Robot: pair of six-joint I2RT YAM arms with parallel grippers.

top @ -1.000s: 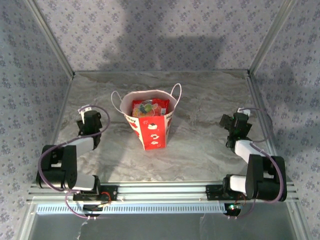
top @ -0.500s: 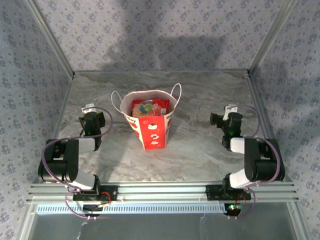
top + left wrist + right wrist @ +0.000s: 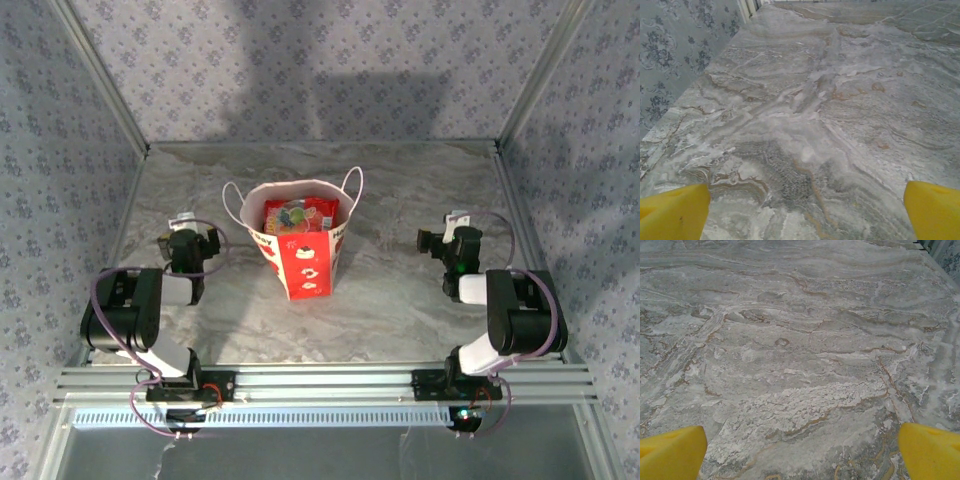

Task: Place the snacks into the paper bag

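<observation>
Left claw [image 3: 805, 212] and right claw [image 3: 802, 450] both gape wide, their blunt yellow fingertips [image 3: 675, 212] empty over the veined, marble-patterned desk [image 3: 840, 100]. Between the two claws, mid-desk, the tapered paper bag [image 3: 303, 265] stands upright, glossy flat snacks [image 3: 298, 216] inside.
</observation>
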